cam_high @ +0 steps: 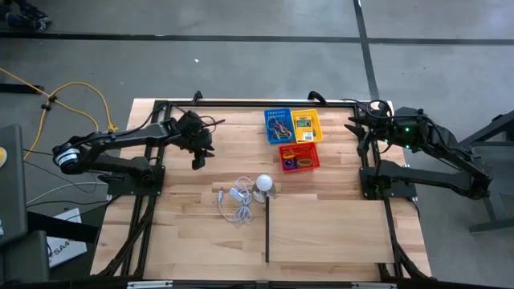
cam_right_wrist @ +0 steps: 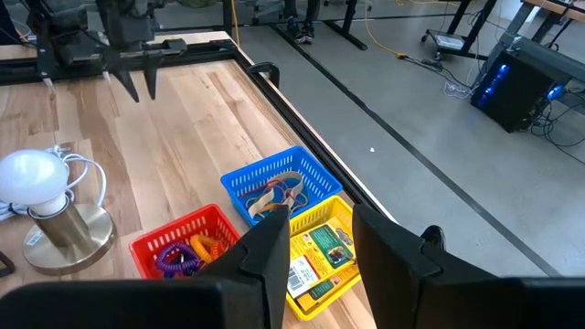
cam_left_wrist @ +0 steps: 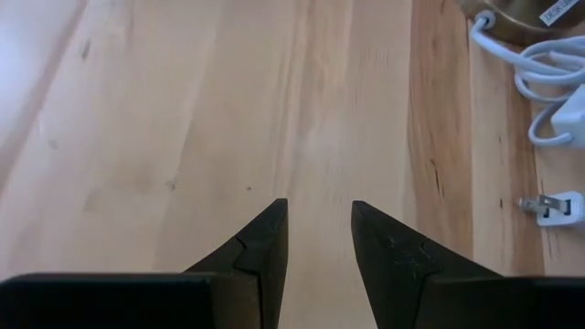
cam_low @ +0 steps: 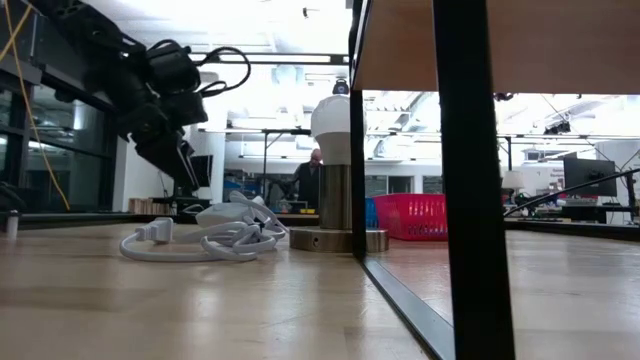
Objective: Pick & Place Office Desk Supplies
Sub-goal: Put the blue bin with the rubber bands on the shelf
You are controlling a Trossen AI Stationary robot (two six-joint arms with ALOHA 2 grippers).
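Note:
The office desk supplies lie in three small baskets at the table's far middle. Rubber bands fill the blue basket (cam_high: pixel 277 126) (cam_right_wrist: pixel 279 194), yellow-and-green packets the yellow basket (cam_high: pixel 306 125) (cam_right_wrist: pixel 320 251), and coloured rings the red basket (cam_high: pixel 298 156) (cam_right_wrist: pixel 187 251). My left gripper (cam_high: pixel 198 158) (cam_left_wrist: pixel 320 228) hangs open above bare wood, left of the baskets, with nothing between its fingers. My right gripper (cam_high: pixel 361 132) (cam_right_wrist: pixel 320 242) stands open high at the far right, pointing toward the baskets, and holds nothing.
A white bulb on a silvery base (cam_high: pixel 264 186) (cam_low: pixel 335 175) stands mid-table, with a coiled white cord and plug (cam_high: pixel 235 202) (cam_left_wrist: pixel 548 82) beside it. A thin dark bar (cam_high: pixel 267 229) borders a raised wooden panel (cam_high: pixel 329 229) at the near right. Bare wood lies at the near left.

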